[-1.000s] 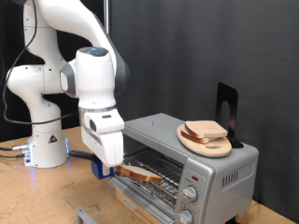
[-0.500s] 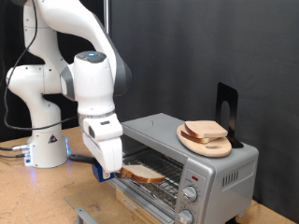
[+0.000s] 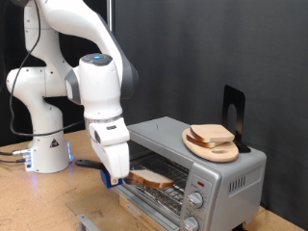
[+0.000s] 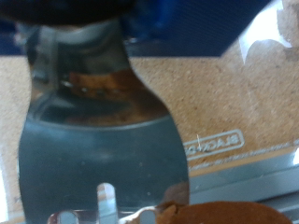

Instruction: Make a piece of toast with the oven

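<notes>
My two-finger pincer [image 3: 113,179] hangs low in front of the open mouth of the small boxy silver toaster oven [image 3: 207,171], at the exterior view's left of its opening. It points downward, with something blue just behind it. My fingers stand about half open and have hold of a spatula; in the exterior view the tips are hidden behind my own white hand, and the wrist view is filled by a blurred, shiny grey metal blade with slots at its end [image 4: 98,149].

Just beside my pincer, towards the exterior view's right, the flat pale slice of bread with a tan-brown crust [image 3: 150,178] rests on the metal blade at the oven's opening. In the wrist view a brown edge of that slice [image 4: 229,214] shows at the slotted end of the blade, over a sandy-coloured surface.

On the oven's front, at the exterior view's right of the opening, sit round silver knobs [image 3: 197,201]. On the oven's roof rests a round wooden plate [image 3: 205,146] carrying more slices of bread [image 3: 212,134] stacked on it. Behind the plate stands a thin black upright bracket [image 3: 232,111]. The oven sits on a light wooden table [image 3: 34,202].
</notes>
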### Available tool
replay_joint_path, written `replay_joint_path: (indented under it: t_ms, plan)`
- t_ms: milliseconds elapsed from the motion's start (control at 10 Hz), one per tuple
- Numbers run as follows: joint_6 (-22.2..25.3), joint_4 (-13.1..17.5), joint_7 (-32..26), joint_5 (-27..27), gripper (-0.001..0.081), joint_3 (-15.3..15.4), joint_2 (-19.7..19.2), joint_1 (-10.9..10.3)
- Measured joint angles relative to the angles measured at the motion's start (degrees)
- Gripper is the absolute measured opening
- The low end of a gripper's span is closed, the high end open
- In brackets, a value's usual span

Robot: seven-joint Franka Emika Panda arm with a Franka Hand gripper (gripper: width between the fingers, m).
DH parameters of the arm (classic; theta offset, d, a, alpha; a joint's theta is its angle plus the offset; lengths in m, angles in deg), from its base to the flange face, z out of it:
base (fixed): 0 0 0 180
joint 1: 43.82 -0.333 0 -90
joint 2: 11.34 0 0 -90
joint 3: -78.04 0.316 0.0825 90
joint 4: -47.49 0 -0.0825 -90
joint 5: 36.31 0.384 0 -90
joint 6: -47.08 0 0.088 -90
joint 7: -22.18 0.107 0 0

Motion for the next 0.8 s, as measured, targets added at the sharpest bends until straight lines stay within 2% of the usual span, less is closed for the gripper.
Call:
replay_joint_path:
  t_ms: [400,800]
  plan:
    - [2.8,3.4,3.2,0.1,0.0391,1.5,-1.7,-0.4]
    - [5.2,3.5,3.0,0.2,0.0391,1.2,-2.7,0.2]
